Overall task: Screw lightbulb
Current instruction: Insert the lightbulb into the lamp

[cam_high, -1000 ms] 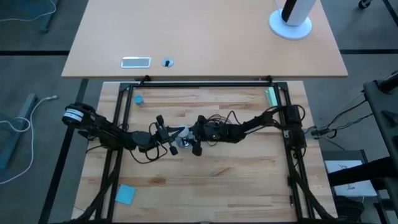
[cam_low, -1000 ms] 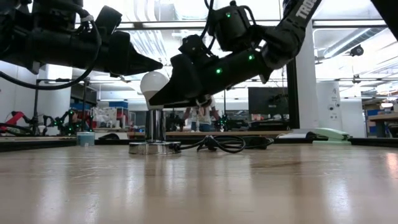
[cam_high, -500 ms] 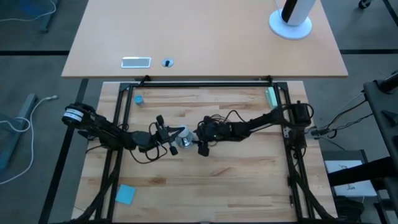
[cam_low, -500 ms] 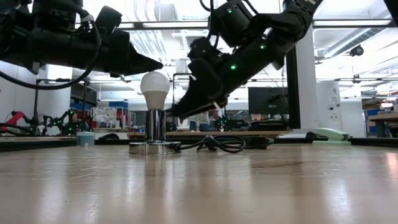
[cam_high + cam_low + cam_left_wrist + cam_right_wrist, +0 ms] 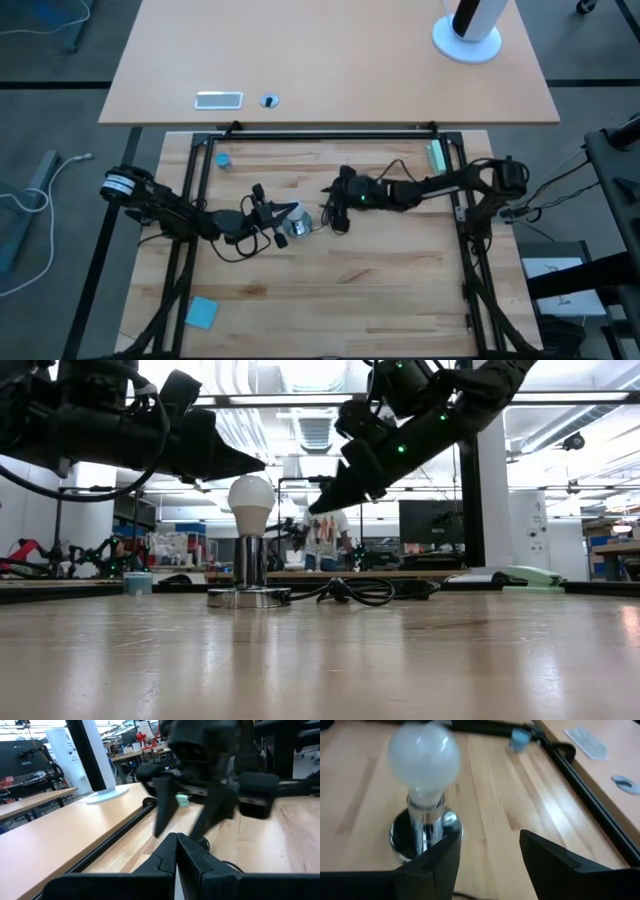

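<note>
The white frosted lightbulb [image 5: 251, 500] stands upright with its screw base in the silver socket [image 5: 249, 563], whose round disc [image 5: 247, 597] rests on the wooden table. The right wrist view shows the lightbulb [image 5: 423, 757] and the socket [image 5: 425, 827] close ahead. My right gripper [image 5: 490, 855] is open and hangs to the right of the bulb and clear of it, tilted down toward it [image 5: 325, 505]. My left gripper [image 5: 260, 463] is shut, points level, and stands just left of and above the bulb; I see no touch. From above, both grippers [image 5: 280, 215] [image 5: 333, 207] flank the bulb [image 5: 298, 226].
A black cord [image 5: 345, 590] runs from the socket across the table toward the right. A small blue cap [image 5: 222, 159] lies at the far left, a blue pad [image 5: 201, 312] at the near left, a green piece [image 5: 436, 155] at the far right. People stand in the room behind.
My right gripper, whose fingers stood at the bulb a second ago, has drawn back toward the table's right edge and risen, leaving the bulb free. The bulb has stayed upright in the socket.
</note>
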### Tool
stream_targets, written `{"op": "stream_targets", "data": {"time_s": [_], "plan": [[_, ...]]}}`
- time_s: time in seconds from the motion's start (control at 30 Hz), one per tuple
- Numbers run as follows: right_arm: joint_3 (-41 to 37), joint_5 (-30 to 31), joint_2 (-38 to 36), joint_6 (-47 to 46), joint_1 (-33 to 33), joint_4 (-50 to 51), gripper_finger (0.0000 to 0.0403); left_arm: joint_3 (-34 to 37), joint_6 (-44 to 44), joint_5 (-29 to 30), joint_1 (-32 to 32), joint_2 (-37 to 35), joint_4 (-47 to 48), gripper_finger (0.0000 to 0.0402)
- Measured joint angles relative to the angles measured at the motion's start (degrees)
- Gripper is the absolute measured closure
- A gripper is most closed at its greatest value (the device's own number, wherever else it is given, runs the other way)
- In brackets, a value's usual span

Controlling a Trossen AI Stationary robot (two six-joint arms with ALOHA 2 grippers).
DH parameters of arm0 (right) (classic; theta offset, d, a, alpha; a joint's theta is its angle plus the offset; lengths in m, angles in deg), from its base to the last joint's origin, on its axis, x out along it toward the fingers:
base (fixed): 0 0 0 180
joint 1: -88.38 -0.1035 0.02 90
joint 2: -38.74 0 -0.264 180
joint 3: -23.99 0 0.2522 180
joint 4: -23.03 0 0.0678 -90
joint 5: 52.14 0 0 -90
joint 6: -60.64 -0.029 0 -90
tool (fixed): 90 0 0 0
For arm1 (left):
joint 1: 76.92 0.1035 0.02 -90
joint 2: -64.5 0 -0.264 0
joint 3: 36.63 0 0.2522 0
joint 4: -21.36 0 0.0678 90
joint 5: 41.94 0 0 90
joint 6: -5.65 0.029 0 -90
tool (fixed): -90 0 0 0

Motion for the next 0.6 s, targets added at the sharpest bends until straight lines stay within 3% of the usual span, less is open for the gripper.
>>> {"op": "stream_targets", "data": {"time_s": [0.2, 0.6], "plan": [[-0.40, -15.97, -0.06, -0.32, 5.91, -7.28, 0.0202, -0.93, 0.05, 0.11, 0.15, 0.00, -0.51, 0.0401], [-4.05, -16.85, 0.70, 3.08, 8.90, -13.65, 0.0203, -1.29, -1.85, 0.60, 0.57, -0.06, -0.54, 0.0401]]}}
